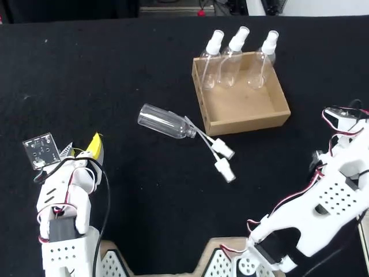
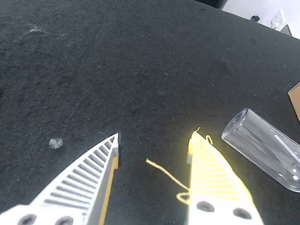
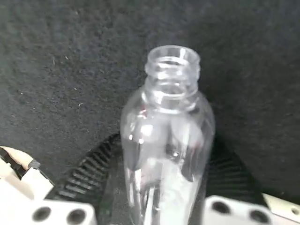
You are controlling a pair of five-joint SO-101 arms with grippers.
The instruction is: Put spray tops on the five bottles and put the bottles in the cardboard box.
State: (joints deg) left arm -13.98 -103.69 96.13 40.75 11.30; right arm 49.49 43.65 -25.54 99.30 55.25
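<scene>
The tabletop (image 1: 104, 63) is covered by a black cloth, and pale lint specks (image 2: 56, 143) are seen on it from the left wrist view. Beyond the far edge a narrow strip of the room is made out, dark at the left and pale at the right, with a small red object (image 1: 202, 11) in between; what stands there cannot be told.

The cardboard box (image 1: 271, 112) is set right of centre, toward the far side. Three capped bottles (image 1: 230, 60) are stood upright inside it, in a row along its far wall. A lying bottle (image 1: 164, 122) of clear plastic is found just left of the box, uncapped, its mouth turned to the right. Two loose spray tops (image 1: 222, 149) are laid near the box's near left corner, their thin tubes directed at that mouth; whether the tubes touch it cannot be told.

The left pincer (image 2: 154, 140) is placed at the near left, spread wide with nothing between its fingers; one finger is wrapped in yellow tape (image 2: 211, 173), from which a yellow thread hangs. At the near right, the right pincer (image 3: 164, 157) is spread around a bottle (image 3: 171, 117), clear and uncapped, its threaded neck open above the cloth.

A small circuit board (image 1: 40, 151) is carried on the left arm (image 1: 63, 208); any print on it is too small to be read.
</scene>
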